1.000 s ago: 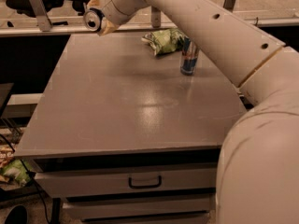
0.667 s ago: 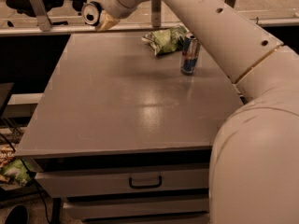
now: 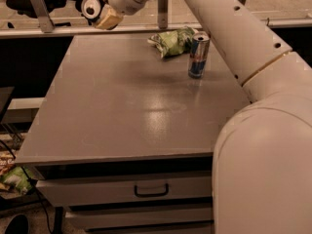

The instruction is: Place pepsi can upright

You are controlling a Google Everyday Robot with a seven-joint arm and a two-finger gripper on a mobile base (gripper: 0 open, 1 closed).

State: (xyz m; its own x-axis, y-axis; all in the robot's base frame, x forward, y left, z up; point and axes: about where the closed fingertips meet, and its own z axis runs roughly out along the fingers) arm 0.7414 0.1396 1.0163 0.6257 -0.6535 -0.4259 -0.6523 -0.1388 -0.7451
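Lifting noted: the end effector (image 3: 101, 12), upper left of the frame, has carried the pepsi can (image 3: 91, 7) up and slightly left over the last second, and it now hangs well above the far-left corner of the desk (image 3: 122, 111). Its fingers are closed round the pepsi can, which lies sideways in the grip with its silver end toward the camera, neither upright nor touching the desk. Judgement: still the carry stage; the pepsi can needs turning on end and lowering onto bare desk, well apart from the slim can (image 3: 198, 55) and green bag (image 3: 171, 40) at upper centre.
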